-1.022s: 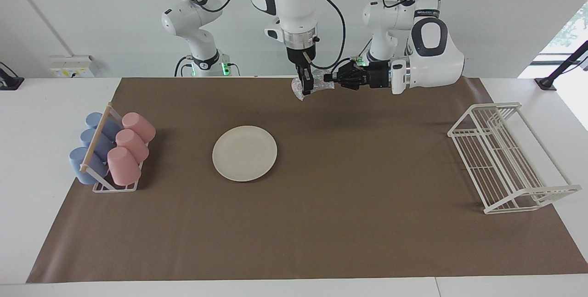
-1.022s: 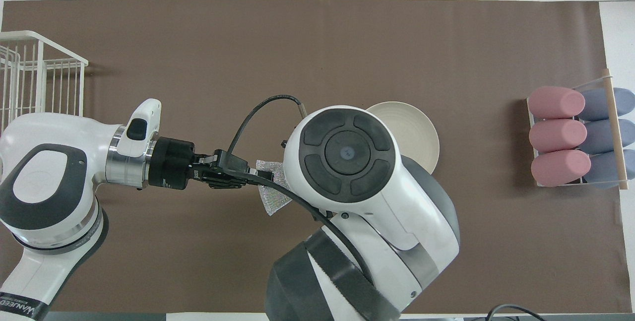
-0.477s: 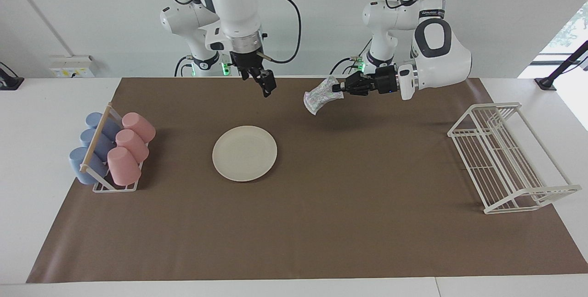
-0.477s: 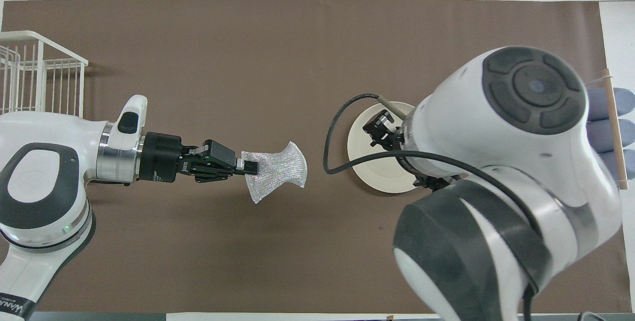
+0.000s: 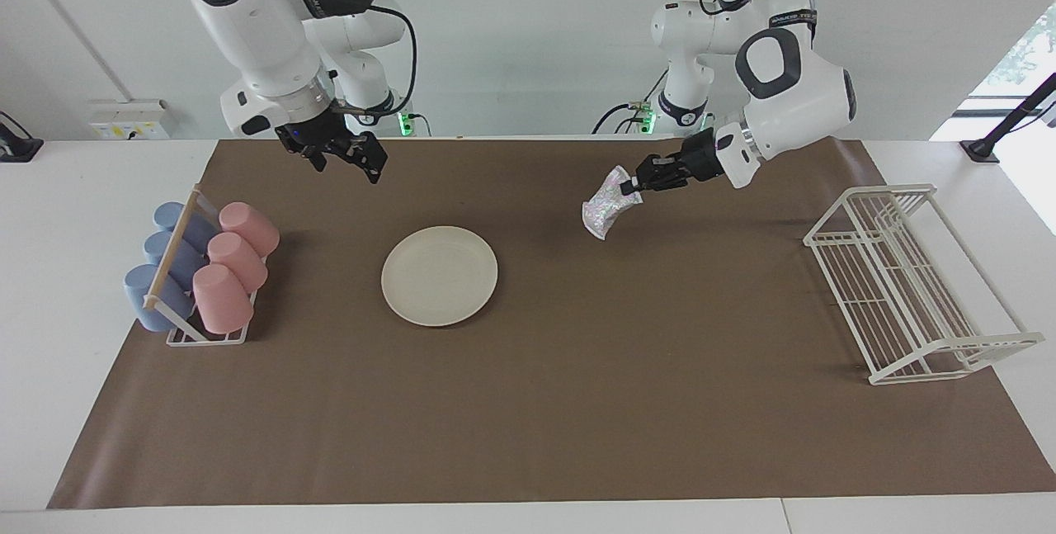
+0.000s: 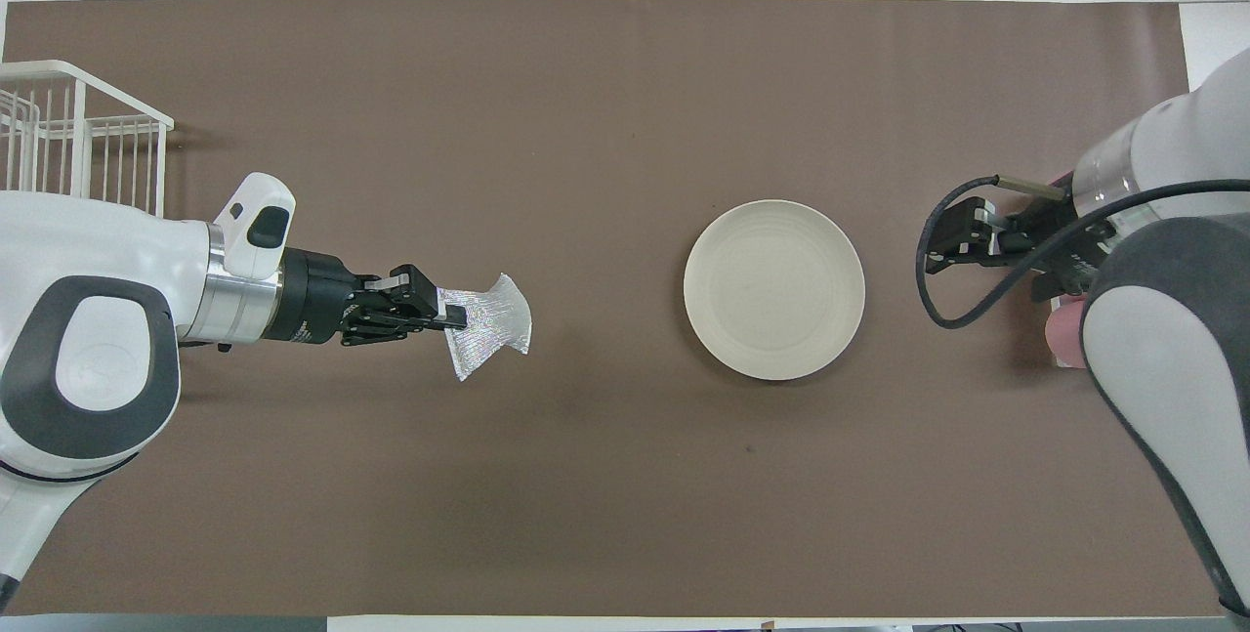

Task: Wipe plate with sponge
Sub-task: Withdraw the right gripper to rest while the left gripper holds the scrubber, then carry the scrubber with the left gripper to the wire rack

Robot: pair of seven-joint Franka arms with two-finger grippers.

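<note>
Two grippers hang above the desk, and only one carries anything. Going left to right in the facing view: the cup rack (image 5: 198,274) sits at nine o'clock; above the mat between it and the plate, at about eleven o'clock from the plate, hangs the right gripper (image 5: 363,161), fingers apart and empty, moving toward the cup rack. The plate (image 5: 439,275) lies flat and bare near the desk's centre. At about two o'clock from the plate, the left gripper (image 5: 636,184) is clamped on the sponge (image 5: 605,210), which dangles in the air over the mat, well apart from the plate. The wire rack (image 5: 907,282) stands at three o'clock. The carrying step seems in hand; the left arm is bringing the sponge away from the plate and lowering it.
</note>
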